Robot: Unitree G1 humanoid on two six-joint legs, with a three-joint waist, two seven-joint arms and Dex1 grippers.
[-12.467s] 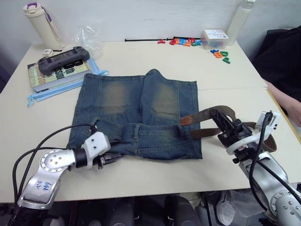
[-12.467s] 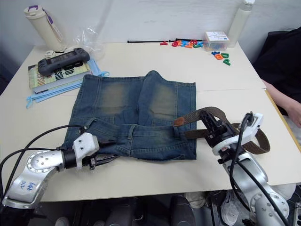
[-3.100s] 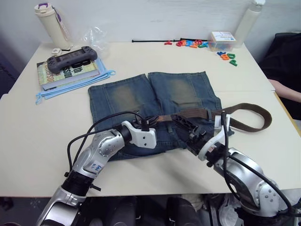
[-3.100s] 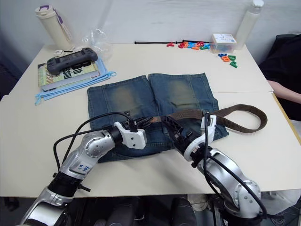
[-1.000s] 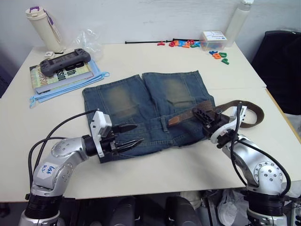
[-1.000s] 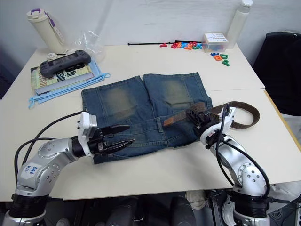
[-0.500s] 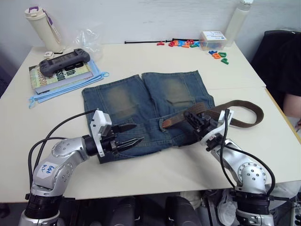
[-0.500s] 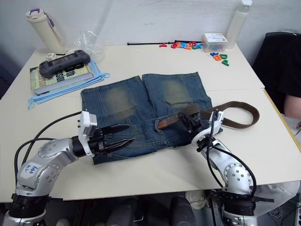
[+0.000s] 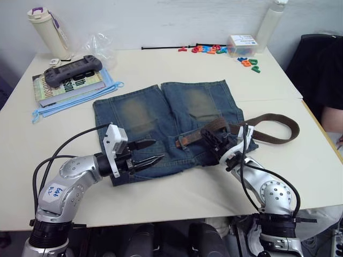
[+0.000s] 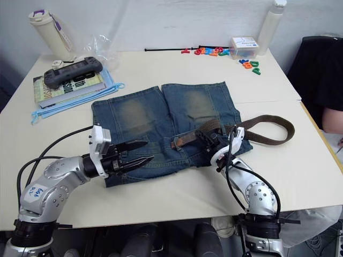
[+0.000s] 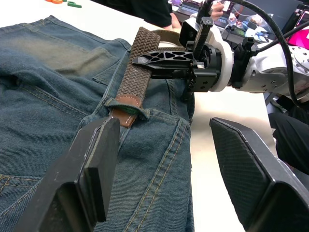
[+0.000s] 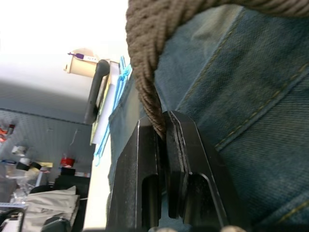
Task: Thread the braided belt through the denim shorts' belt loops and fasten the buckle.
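braided belt (image 11: 136,67) tip under belt loop (image 11: 126,103)

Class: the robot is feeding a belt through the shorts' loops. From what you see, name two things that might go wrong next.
1. The right gripper pinches the braided belt well behind its leather tip, so the soft strap may buckle instead of advancing.
2. The left gripper hangs open beside the waistband of the denim shorts; unpinned, the denim may bunch up.
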